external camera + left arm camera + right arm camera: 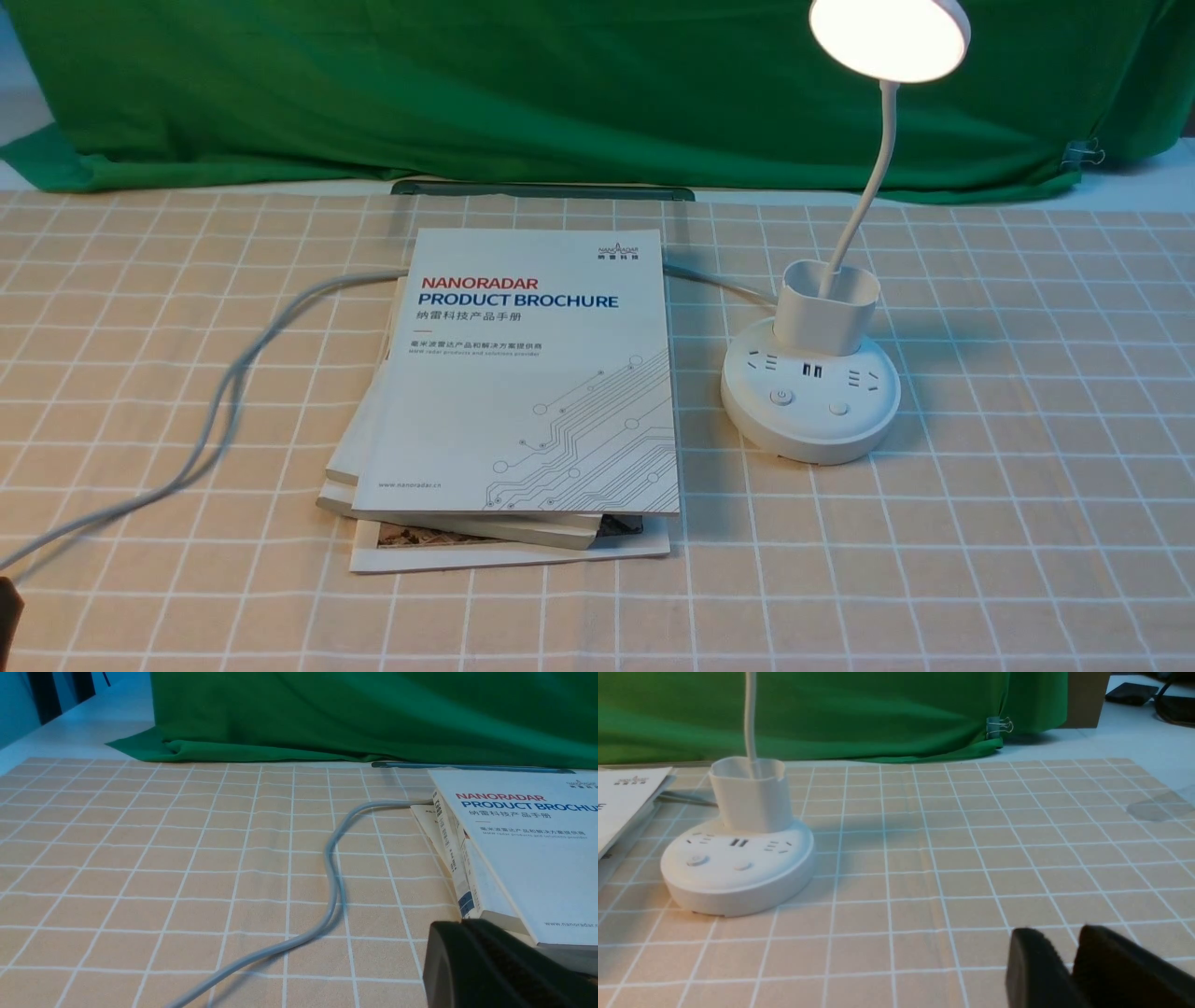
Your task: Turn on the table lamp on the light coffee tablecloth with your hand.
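front view has the desk lamp (810, 401) upright on the beige checked tablecloth (1008, 523), to the right of the stack of brochures and books (532, 392), and its disc head (889, 33) glows white, so i judge the task done. my right pincer (1070, 970) has its tips a little apart with nothing between them, well away from the lamp. from here, a second press on the power button (780, 397) could put the light out, and a careless sweep could catch the bendy neck (870, 191) and tip the lamp, since the head sits high. snagging the grey cable (233, 373) might drag the base. the base is a thick round puck, smooth and probably hard plastic; the cup holder (826, 308) is rounded and hollow, the brochure cover flat, the cloth softly wrinkled under thin white lines.
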You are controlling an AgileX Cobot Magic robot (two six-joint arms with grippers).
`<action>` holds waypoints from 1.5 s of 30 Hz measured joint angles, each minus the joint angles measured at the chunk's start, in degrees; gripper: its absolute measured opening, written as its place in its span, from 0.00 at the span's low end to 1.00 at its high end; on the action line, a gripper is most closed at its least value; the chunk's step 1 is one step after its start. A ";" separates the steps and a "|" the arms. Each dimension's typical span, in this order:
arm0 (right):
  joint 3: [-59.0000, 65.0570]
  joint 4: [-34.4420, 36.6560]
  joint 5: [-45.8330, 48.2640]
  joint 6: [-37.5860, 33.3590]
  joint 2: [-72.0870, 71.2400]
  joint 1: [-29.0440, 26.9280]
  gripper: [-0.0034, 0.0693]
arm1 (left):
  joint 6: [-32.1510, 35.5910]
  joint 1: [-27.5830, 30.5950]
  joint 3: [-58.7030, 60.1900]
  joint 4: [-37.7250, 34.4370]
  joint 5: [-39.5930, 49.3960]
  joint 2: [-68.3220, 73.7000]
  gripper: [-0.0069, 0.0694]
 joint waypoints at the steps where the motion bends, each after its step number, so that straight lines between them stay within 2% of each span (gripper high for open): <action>1: 0.00 0.00 0.00 0.02 0.00 0.00 0.33 | 0.00 0.00 0.00 0.00 0.00 0.00 0.12; 17: 0.00 0.00 0.04 0.02 0.00 0.00 0.37 | 0.00 0.00 0.00 0.00 0.00 0.00 0.12; 45: 0.00 0.00 0.04 0.07 0.00 0.00 0.37 | 0.00 0.00 0.00 0.00 0.00 0.00 0.12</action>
